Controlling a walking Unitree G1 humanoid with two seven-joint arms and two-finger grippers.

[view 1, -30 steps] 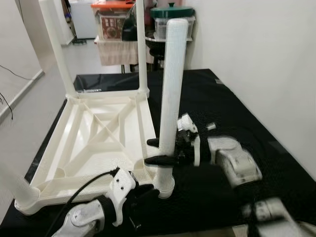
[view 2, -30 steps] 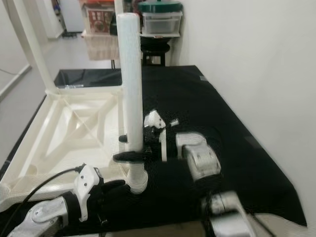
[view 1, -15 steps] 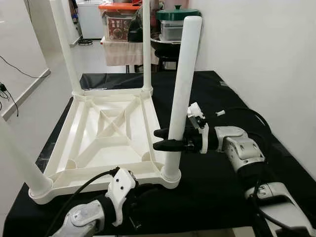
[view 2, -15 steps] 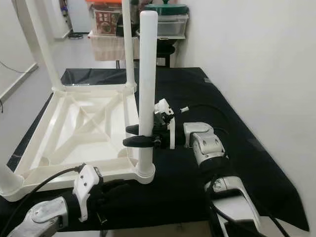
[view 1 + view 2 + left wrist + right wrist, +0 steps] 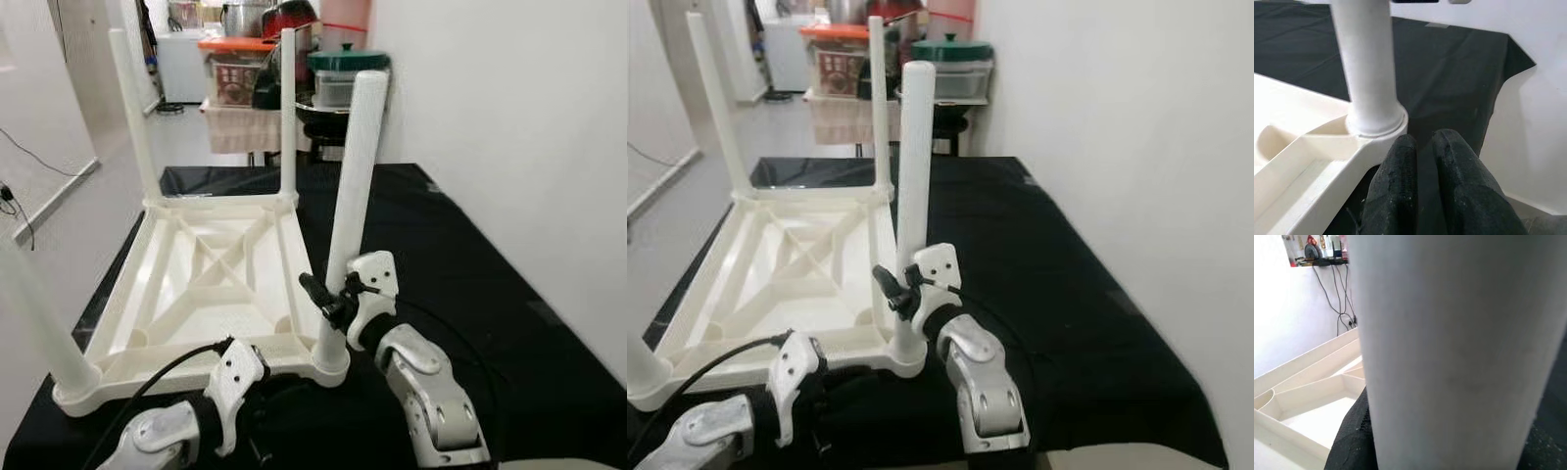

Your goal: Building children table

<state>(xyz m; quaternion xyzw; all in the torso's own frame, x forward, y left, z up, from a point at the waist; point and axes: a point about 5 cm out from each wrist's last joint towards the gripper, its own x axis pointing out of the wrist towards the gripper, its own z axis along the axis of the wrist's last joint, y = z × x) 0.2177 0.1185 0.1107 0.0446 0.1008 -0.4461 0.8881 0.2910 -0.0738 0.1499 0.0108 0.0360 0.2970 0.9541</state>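
Left eye view: the white table (image 5: pixel 211 284) is lying upside down on the black desk (image 5: pixel 460 284), its legs pointing straight up. My right tool (image 5: pixel 328 305) is closing its fingers around the near right leg (image 5: pixel 351 186), low on its upright shaft. My left tool (image 5: pixel 1425 161) is resting beside that leg's socket, fingers nearly together, holding nothing.

The near-left table leg (image 5: pixel 34 318) runs off the left edge. The right gripper (image 5: pixel 328 304) has one finger hidden behind the near-right leg (image 5: pixel 348 196). Items on the far shelf (image 5: pixel 250 73) at the top include an orange-lidded box, a green-lidded container and pots.
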